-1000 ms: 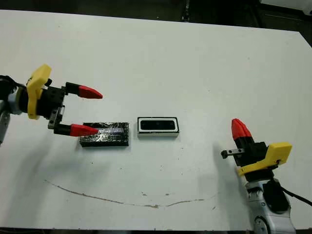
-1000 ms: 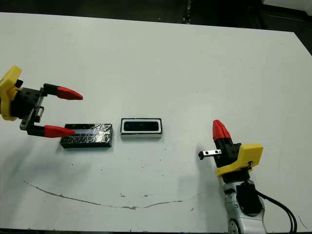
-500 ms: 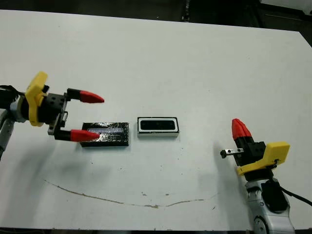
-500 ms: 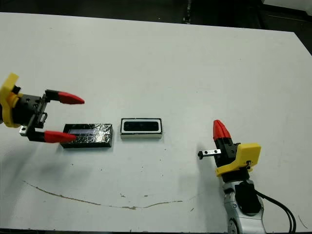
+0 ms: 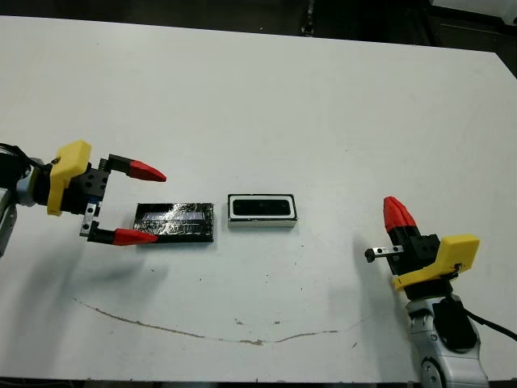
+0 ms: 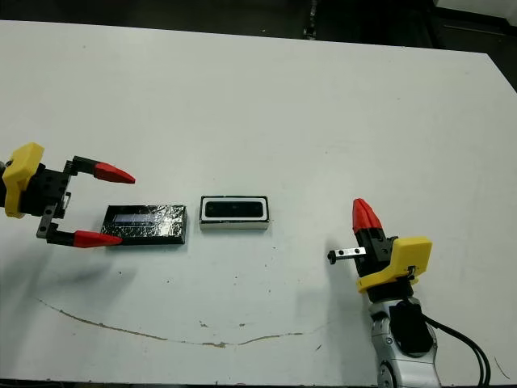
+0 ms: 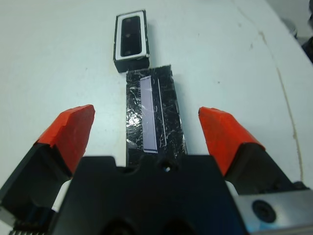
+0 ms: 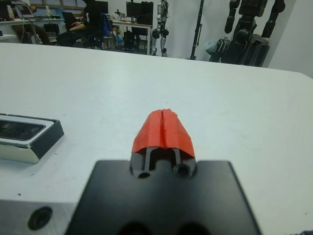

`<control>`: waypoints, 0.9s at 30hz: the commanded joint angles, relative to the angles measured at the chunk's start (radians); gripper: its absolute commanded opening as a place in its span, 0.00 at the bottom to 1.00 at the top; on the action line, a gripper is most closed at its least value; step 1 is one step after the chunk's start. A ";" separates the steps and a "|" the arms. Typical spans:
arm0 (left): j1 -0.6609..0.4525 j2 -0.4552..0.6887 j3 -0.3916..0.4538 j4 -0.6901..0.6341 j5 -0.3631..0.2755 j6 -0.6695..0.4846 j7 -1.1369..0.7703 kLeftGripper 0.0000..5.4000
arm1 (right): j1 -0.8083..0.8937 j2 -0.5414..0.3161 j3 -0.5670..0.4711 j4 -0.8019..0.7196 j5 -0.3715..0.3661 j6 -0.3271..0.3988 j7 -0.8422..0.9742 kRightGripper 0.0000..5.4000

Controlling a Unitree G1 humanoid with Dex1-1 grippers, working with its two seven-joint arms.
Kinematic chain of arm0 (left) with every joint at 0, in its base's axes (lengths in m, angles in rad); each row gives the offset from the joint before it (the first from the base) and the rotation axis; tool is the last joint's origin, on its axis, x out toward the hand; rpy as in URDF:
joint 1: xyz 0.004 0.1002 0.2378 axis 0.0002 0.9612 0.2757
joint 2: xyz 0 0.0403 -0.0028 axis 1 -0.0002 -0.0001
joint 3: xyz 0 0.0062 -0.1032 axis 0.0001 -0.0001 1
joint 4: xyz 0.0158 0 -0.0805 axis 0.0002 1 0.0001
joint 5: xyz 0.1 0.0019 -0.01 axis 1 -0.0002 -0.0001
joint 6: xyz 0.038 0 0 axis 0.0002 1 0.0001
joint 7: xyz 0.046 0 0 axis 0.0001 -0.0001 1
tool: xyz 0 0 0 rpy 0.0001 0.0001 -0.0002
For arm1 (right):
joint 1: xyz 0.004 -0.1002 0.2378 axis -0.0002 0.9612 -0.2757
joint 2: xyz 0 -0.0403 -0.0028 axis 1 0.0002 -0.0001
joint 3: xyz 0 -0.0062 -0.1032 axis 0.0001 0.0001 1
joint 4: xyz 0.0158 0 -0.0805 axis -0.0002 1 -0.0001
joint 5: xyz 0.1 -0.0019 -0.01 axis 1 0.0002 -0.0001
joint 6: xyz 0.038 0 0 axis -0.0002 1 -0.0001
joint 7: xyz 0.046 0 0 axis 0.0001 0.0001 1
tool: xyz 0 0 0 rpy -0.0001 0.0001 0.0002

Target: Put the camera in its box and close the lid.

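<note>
The flat, shiny, crinkly black lid [image 5: 174, 223] lay beside the small white box [image 5: 262, 210] holding the slim black camera [image 5: 262, 208], nearer the table's [image 5: 323, 105] left edge. The left gripper [image 5: 139, 204] had its red fingers spread wide by the lid. The right gripper [image 5: 398, 215] was pinched tight on nothing.

There are no words, numbers, brand names or signs to read here. The lid [image 7: 154, 113], the box [image 7: 131, 41] and the white surface [image 5: 323, 105] show no writing at all.

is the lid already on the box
No, the lid lies flat on the table beside the box, whose top is open with the camera inside.
</note>
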 commanded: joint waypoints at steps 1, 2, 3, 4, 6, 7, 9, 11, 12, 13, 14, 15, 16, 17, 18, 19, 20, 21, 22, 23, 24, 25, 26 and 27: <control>0.021 0.011 0.004 -0.018 0.037 -0.013 0.016 1.00 | 0.008 -0.011 -0.009 -0.008 0.018 0.023 0.003 0.00; 0.024 0.008 0.008 -0.017 0.043 -0.034 0.020 1.00 | 0.008 -0.011 -0.009 -0.008 0.024 0.025 0.006 0.00; 0.027 0.007 0.007 -0.018 0.048 -0.040 0.022 1.00 | 0.009 -0.011 -0.008 -0.009 0.028 0.028 0.007 0.00; 0.029 0.006 0.007 -0.018 0.050 -0.041 0.024 1.00 | 0.009 -0.012 -0.008 -0.010 0.030 0.030 0.006 0.00; 0.032 0.003 0.006 -0.015 0.051 -0.034 0.025 1.00 | 0.010 -0.013 -0.007 -0.011 0.032 0.033 0.004 0.00; 0.031 0.003 0.003 -0.014 0.051 -0.021 0.023 1.00 | 0.010 -0.014 -0.007 -0.011 0.031 0.035 0.004 0.00; 0.034 0.011 -0.005 -0.028 0.073 -0.032 0.034 1.00 | 0.010 -0.015 -0.007 -0.011 0.030 0.033 0.004 0.00; 0.037 0.006 -0.004 -0.026 0.076 -0.037 0.033 1.00 | 0.009 -0.016 -0.007 -0.007 0.029 0.028 0.006 0.00; 0.038 0.003 -0.003 -0.023 0.074 -0.028 0.032 1.00 | 0.009 -0.016 -0.007 -0.005 0.029 0.026 0.007 0.00; 0.041 0.003 -0.003 -0.023 0.079 -0.036 0.036 1.00 | 0.008 -0.016 -0.008 -0.003 0.031 0.023 0.009 0.00; 0.044 0.001 -0.002 -0.020 0.084 -0.052 0.040 1.00 | 0.007 -0.016 -0.009 0.000 0.035 0.020 0.012 0.00; 0.045 0.000 -0.003 -0.013 0.088 -0.066 0.041 1.00 | 0.007 -0.015 -0.009 0.001 0.035 0.018 0.013 0.00; 0.046 0.000 -0.003 -0.008 0.096 -0.079 0.045 1.00 | 0.009 -0.014 -0.009 -0.002 0.032 0.022 0.010 0.00; 0.045 0.000 -0.004 -0.003 0.100 -0.081 0.046 1.00 | 0.010 -0.015 -0.009 -0.004 0.029 0.025 0.007 0.00; 0.043 -0.002 -0.004 0.005 0.098 -0.075 0.044 1.00 | 0.010 -0.015 -0.009 -0.005 0.030 0.027 0.007 0.00; 0.041 -0.004 -0.004 0.013 0.097 -0.066 0.043 1.00 | 0.010 -0.015 -0.009 -0.005 0.032 0.029 0.008 0.00; 0.039 -0.006 -0.005 0.022 0.097 -0.046 0.044 1.00 | 0.009 -0.016 -0.009 -0.001 0.035 0.024 0.012 0.00; 0.036 -0.007 -0.007 0.030 0.099 -0.027 0.044 1.00 | 0.008 -0.016 -0.009 0.002 0.033 0.018 0.014 0.00; 0.034 -0.009 -0.009 0.041 0.105 -0.013 0.050 1.00 | 0.009 -0.016 -0.009 0.003 0.032 0.018 0.014 0.00; 0.033 -0.011 -0.008 0.050 0.107 0.000 0.055 1.00 | 0.009 -0.016 -0.009 0.003 0.033 0.018 0.015 0.00; 0.032 -0.015 -0.008 0.060 0.106 0.016 0.056 1.00 | 0.009 -0.016 -0.008 0.002 0.033 0.020 0.015 0.00; 0.029 -0.015 -0.011 0.066 0.109 0.035 0.057 1.00 | 0.010 -0.016 -0.008 0.001 0.031 0.022 0.014 0.00; 0.026 -0.015 -0.015 0.072 0.113 0.050 0.056 1.00 | 0.010 -0.017 -0.007 0.001 0.030 0.020 0.016 0.00; 0.024 -0.014 -0.018 0.075 0.115 0.067 0.055 1.00 | 0.010 -0.017 -0.007 0.002 0.030 0.018 0.017 0.00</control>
